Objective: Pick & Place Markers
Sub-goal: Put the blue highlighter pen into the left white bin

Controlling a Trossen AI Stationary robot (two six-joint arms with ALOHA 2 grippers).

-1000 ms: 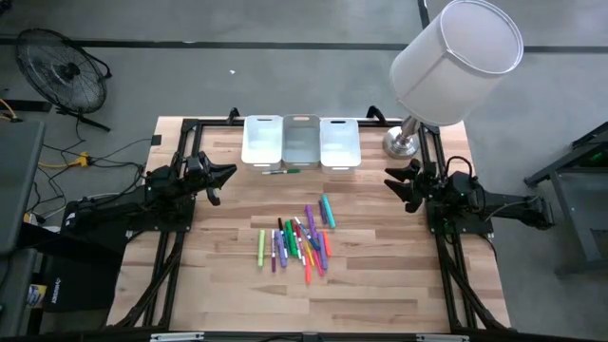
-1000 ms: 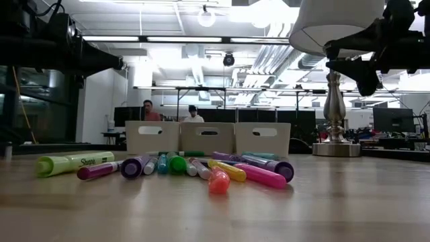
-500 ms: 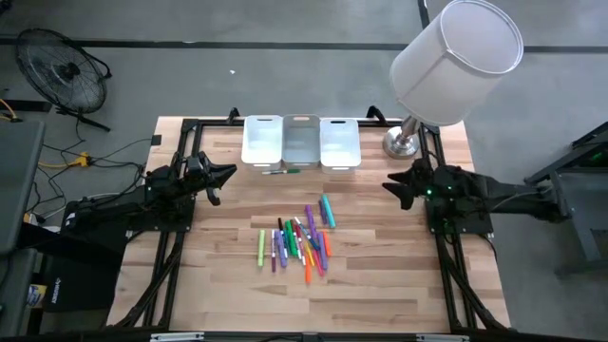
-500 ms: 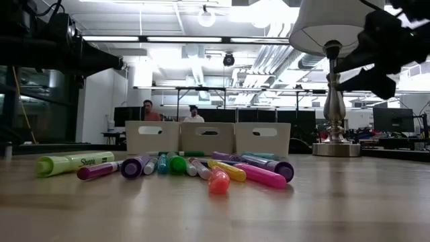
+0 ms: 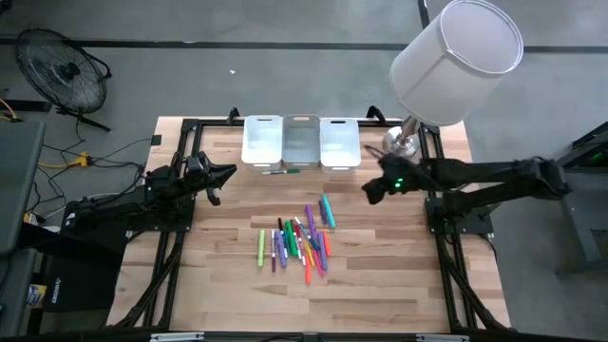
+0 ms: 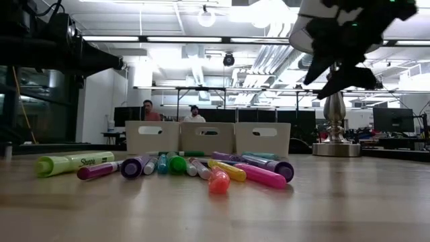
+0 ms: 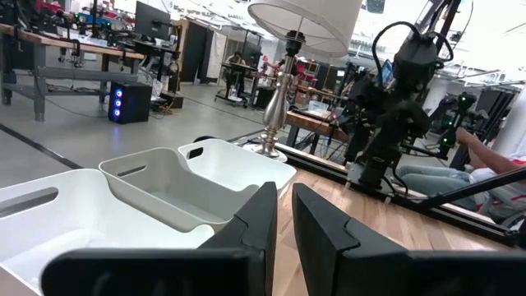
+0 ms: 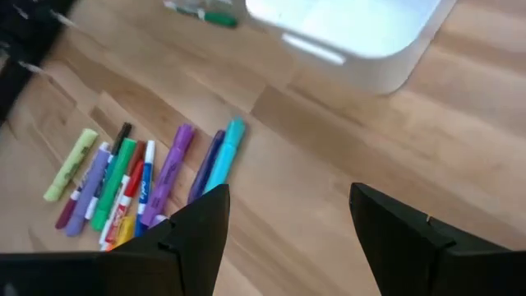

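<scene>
High view shows you a wooden table with your markers lying in a loose heap near its middle, side by side and mostly touching. Two of them, a purple and a teal, lie a little apart at the heap's far right edge. One green marker lies alone at the far side, just in front of three white bins set in a row along the back edge. A lamp stands at the back right corner, its white shade tilted over the table.

Your right gripper reaches in from the right side and hangs above the table between the right bin and the heap, near but not over the markers. Its wrist view shows the two fingers spread wide with nothing between them, the heap and a bin corner beyond.

Your left gripper waits at the table's left edge, level with the bins. Its wrist view shows the fingers nearly closed, a narrow gap between them, holding nothing.

Low view shows the markers flat on the wood, a yellow-green one outermost at one end, and two people far off in the room behind.
</scene>
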